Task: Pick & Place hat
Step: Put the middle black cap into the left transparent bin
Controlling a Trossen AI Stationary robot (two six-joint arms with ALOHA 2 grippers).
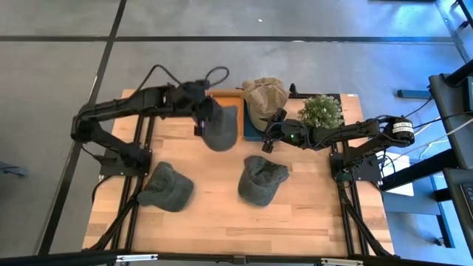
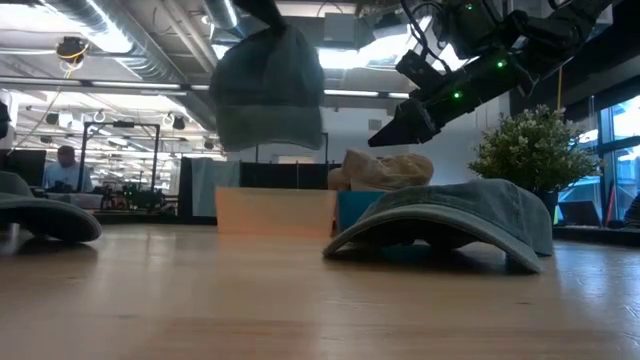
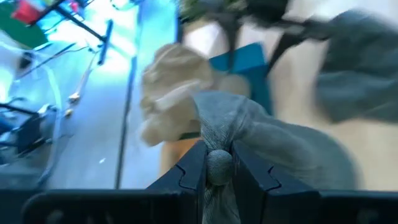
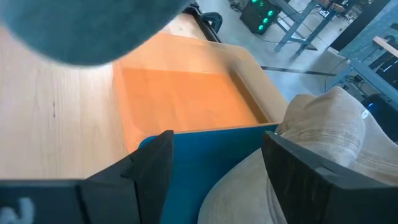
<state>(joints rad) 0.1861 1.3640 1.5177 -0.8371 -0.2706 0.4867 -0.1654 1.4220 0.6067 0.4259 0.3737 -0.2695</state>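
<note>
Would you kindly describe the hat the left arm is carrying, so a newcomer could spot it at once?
Start at the orange tray at the table's far edge. Just above its near side hangs a grey-blue cap, pinched by the left gripper. Unlike the two grey-green caps lying flat on the wood and the tan hat on the blue tray, it is lifted off the table.

The worktop [image 1: 310, 210] is pale wood with a smooth, slightly shiny top. The grey hat [image 1: 219, 127] held up in the left pincer [image 3: 217, 171] is soft, wrinkly cloth. The tan hat [image 1: 264, 94] looks like soft matt cloth too. The orange tray [image 4: 180, 93] is smooth and matt. The pincer fingers [image 4: 305, 180] look like dark, dull plastic.
</note>
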